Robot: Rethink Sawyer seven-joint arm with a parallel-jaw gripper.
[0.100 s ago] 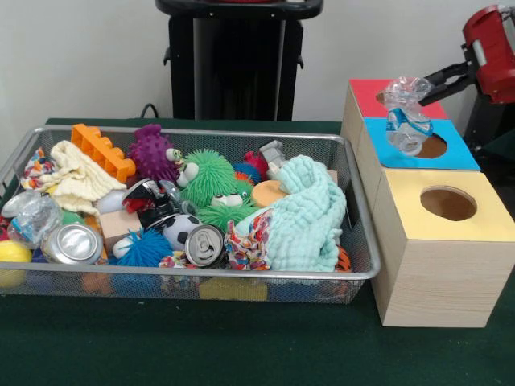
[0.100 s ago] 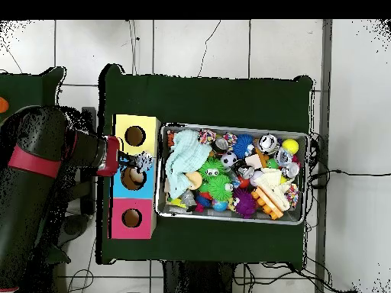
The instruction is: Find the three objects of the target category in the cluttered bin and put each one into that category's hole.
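So the tool (image 1: 428, 85) is pinching a crumpled clear plastic bottle with a blue label (image 1: 406, 112) right over the round hole in the blue-topped wooden box (image 1: 451, 153), beside the cluttered wire mesh bin (image 1: 354, 193).

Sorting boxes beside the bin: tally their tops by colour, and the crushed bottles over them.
Red-topped box: 1
Blue-topped box: 1
Yellow-topped box: 1
Crushed plastic bottle, over the blue hole at the gripper: 1
Total: 4
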